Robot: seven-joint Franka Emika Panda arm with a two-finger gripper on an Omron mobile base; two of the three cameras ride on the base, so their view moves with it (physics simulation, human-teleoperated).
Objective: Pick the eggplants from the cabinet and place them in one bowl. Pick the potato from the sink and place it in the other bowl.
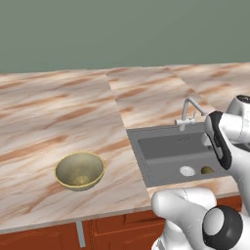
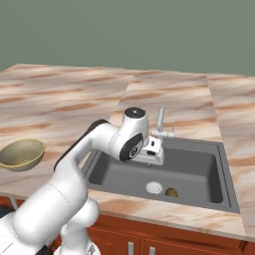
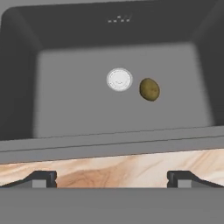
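One potato (image 3: 149,89) lies on the sink (image 3: 52,87) floor, just beside the white drain (image 3: 119,79). Your gripper (image 3: 112,179) hangs above the near rim, jaws fully spread and empty (potato step in hand). Next, you descend over it; the bowl (image 1: 79,170) waits leftward.

I face a long marble counter (image 1: 58,117), pinkish-tan with rusty veins and laid in slabs with faint seams. Behind the counter rises a plain, dull green wall (image 1: 122,29). Under the counter's front edge run reddish-brown cabinet fronts (image 2: 199,244) with slim silver handles (image 1: 80,233). The light is soft and even.
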